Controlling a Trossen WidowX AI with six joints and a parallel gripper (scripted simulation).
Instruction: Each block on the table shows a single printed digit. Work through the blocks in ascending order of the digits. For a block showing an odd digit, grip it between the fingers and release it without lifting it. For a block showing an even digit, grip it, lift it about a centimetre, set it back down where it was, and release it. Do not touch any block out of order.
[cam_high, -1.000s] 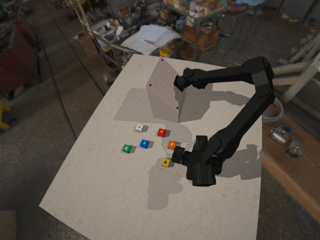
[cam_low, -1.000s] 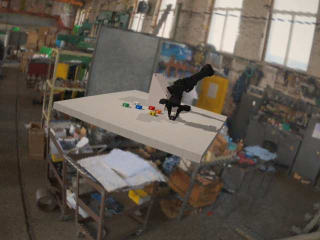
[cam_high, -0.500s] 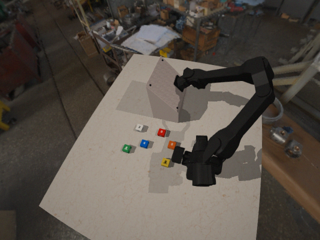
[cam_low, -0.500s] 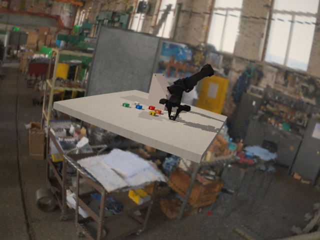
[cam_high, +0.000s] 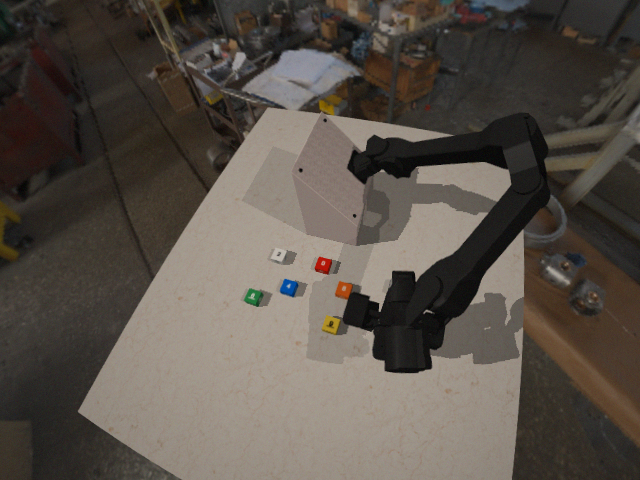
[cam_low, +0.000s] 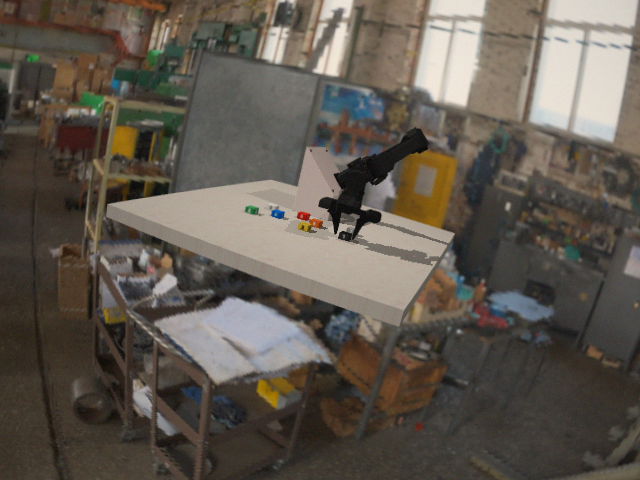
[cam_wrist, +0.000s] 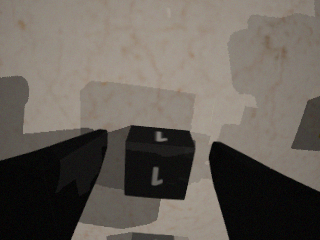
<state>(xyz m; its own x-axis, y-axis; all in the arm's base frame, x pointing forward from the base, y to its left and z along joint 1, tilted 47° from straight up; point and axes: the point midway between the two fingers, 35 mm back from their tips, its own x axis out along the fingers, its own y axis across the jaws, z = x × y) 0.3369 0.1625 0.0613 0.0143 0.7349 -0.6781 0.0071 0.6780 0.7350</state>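
Note:
The black block (cam_low: 344, 236) (cam_wrist: 156, 171) showing 1 sits on the table between the fingertips. My gripper (cam_low: 345, 233) (cam_wrist: 159, 144) is open around it, with a gap on each side in the wrist view; the arm hides that block in the top view. A white block (cam_high: 278, 255) seems to show 2, a red block (cam_high: 323, 265) (cam_low: 303, 215) 0, a blue block (cam_high: 288, 287) (cam_low: 277, 213) 4, and an orange block (cam_high: 343, 289) (cam_low: 316, 223) probably 8. A yellow block (cam_high: 330, 324) (cam_low: 305, 226) and a green block (cam_high: 253, 297) (cam_low: 251, 209) carry underlined digits, hard to read.
A grey block (cam_wrist: 150, 236) lies close to the black one, its digit not readable. A tall pale slanted box (cam_high: 330, 180) (cam_low: 312, 178) stands behind the red and white blocks. The orange and yellow blocks are nearest the gripper's side in the top view.

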